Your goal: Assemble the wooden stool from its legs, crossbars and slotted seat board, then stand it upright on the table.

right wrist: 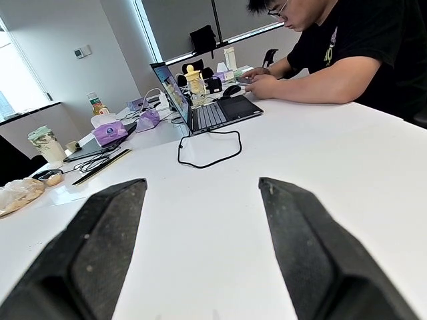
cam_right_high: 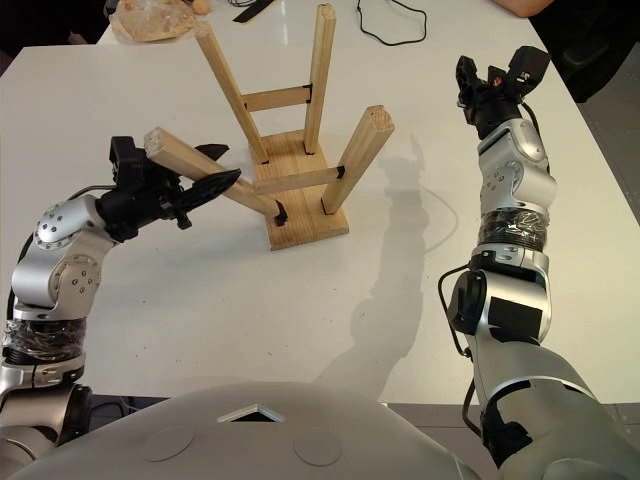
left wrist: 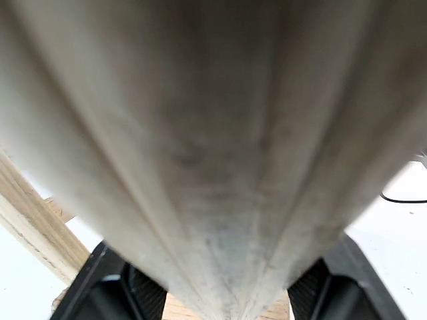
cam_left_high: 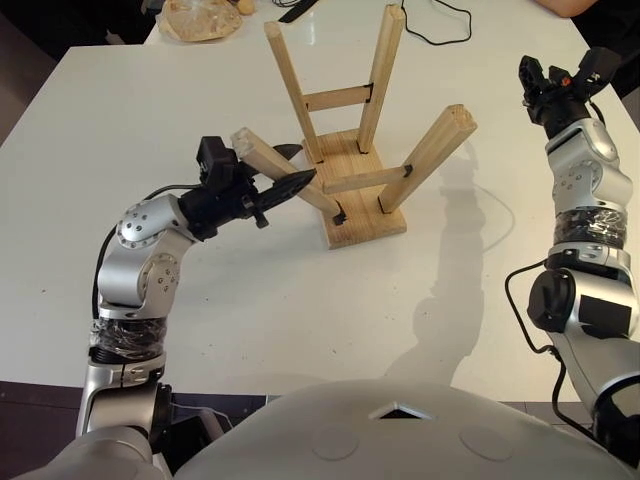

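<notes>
Pale wooden stool (cam_left_high: 352, 182), inverted on its seat board (cam_left_high: 362, 226), legs (cam_left_high: 298, 95) up, near crossbar's left end apparently not yet fitted

Wide bare bench (cam_left_high: 300, 300) on the near side of the upturned stool (cam_left_high: 365, 225), and open room on its right, out to the right gripper (cam_left_high: 555, 75), raised with jaws apart. Splayed legs (cam_left_high: 440, 150) and crossbars (cam_left_high: 338, 98) fence the middle. The left gripper (cam_left_high: 298, 172) clamps the near-left leg (cam_left_high: 258, 152), blocking that flank. At the far edge: black cable (cam_left_high: 440, 30), plastic bag (cam_left_high: 200, 18).
</notes>
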Action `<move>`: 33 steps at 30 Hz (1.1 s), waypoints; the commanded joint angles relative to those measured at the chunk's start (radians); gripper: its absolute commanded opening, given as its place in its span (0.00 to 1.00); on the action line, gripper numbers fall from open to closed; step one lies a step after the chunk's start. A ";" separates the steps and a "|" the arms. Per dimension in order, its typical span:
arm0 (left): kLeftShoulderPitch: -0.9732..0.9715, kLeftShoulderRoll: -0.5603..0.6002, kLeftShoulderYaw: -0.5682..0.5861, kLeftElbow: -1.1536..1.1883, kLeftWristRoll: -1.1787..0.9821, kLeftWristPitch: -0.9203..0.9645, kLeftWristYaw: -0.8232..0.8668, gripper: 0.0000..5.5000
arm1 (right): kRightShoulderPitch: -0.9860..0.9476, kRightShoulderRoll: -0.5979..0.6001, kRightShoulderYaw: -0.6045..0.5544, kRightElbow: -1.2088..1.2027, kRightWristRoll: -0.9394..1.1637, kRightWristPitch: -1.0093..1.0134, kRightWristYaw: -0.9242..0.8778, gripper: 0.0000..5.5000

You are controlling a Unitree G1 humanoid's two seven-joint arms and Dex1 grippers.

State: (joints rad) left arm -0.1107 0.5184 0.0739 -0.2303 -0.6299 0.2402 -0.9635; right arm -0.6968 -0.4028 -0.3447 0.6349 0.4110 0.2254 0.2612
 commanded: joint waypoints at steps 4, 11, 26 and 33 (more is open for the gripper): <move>0.023 0.077 0.014 -0.011 0.017 0.040 -0.035 0.37 | 0.002 0.009 -0.004 -0.041 0.013 0.001 0.050 0.56; 0.003 0.138 -0.023 0.024 0.070 0.024 -0.092 0.37 | 0.038 0.033 0.009 -0.103 0.006 0.014 0.072 0.56; -0.131 0.204 -0.106 0.159 0.094 0.060 -0.188 0.37 | 0.114 0.072 0.045 -0.392 0.102 0.126 0.154 0.56; -0.184 0.201 -0.150 0.160 0.120 0.073 -0.175 0.37 | 0.100 0.099 0.101 -0.856 0.328 0.340 0.138 0.56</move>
State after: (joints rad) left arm -0.3062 0.6920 -0.0377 -0.0920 -0.6009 0.2663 -1.1590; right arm -0.5742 -0.3122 -0.2648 -0.0797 0.6720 0.4974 0.4220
